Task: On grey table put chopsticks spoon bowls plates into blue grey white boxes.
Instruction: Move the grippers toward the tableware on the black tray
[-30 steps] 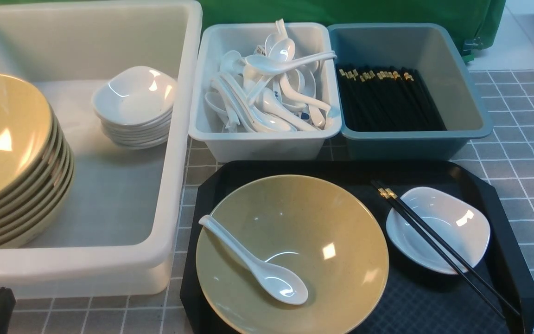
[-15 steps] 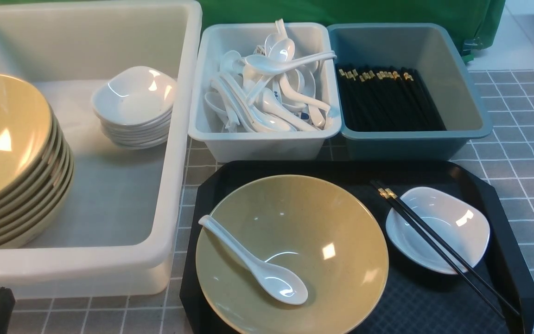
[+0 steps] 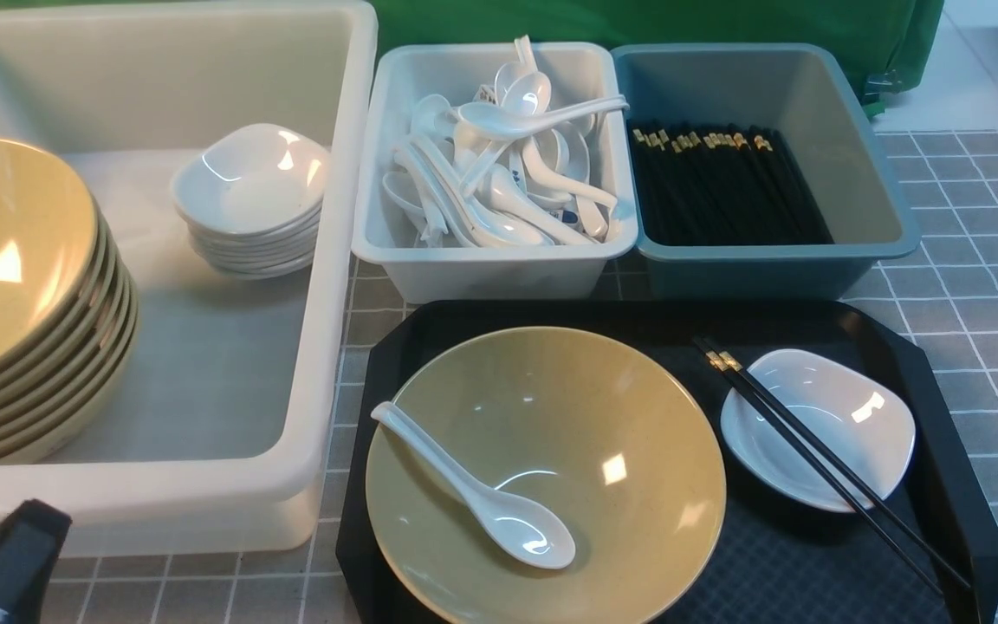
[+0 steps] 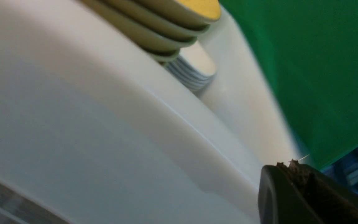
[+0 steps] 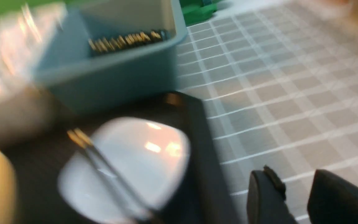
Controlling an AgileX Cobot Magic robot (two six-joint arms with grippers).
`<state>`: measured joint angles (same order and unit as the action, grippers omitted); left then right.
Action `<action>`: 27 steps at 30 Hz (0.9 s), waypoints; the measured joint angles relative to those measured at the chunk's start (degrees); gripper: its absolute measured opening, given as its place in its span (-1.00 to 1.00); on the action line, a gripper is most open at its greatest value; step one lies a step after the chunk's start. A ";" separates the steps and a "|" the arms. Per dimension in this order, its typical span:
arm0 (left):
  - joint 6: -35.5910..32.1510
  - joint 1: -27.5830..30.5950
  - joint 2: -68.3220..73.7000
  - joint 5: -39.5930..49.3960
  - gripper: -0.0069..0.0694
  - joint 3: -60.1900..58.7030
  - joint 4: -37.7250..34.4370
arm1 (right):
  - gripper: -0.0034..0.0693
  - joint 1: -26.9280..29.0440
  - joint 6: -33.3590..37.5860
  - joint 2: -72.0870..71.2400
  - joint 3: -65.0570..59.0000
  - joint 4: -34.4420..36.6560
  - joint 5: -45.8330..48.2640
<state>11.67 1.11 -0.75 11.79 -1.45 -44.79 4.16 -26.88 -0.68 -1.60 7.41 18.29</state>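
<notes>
On the black tray (image 3: 949, 451) stands a yellow-green bowl (image 3: 603, 416) with a white spoon (image 3: 473, 490) lying in it. Beside it a white plate (image 3: 845, 416) carries two black chopsticks (image 3: 828, 459) laid across it. The plate (image 5: 141, 161) and chopsticks (image 5: 104, 161) show blurred in the right wrist view. My right gripper (image 5: 292, 175) is open and empty over the grey table, right of the tray. It is out of the front view. My left gripper (image 3: 27, 529) is shut, raised in front of the white tub.
The white tub holds a stack of bowls (image 3: 22, 295) and a stack of plates (image 3: 248, 199). The grey bin (image 3: 499, 269) is full of spoons. The blue bin (image 3: 776, 269) holds many chopsticks (image 3: 724, 182). Green cloth hangs behind.
My left gripper has risen and come further into the front view's lower left corner. Everything on the tray and in the bins is as before.
</notes>
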 joint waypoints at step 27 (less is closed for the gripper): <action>-24.91 1.04 41.74 41.60 -0.85 51.06 27.21 | -0.81 -7.43 41.01 32.98 39.28 15.04 25.27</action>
<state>-13.24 2.15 40.99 53.39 49.61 -17.58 -3.27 14.13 32.29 37.67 22.45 43.56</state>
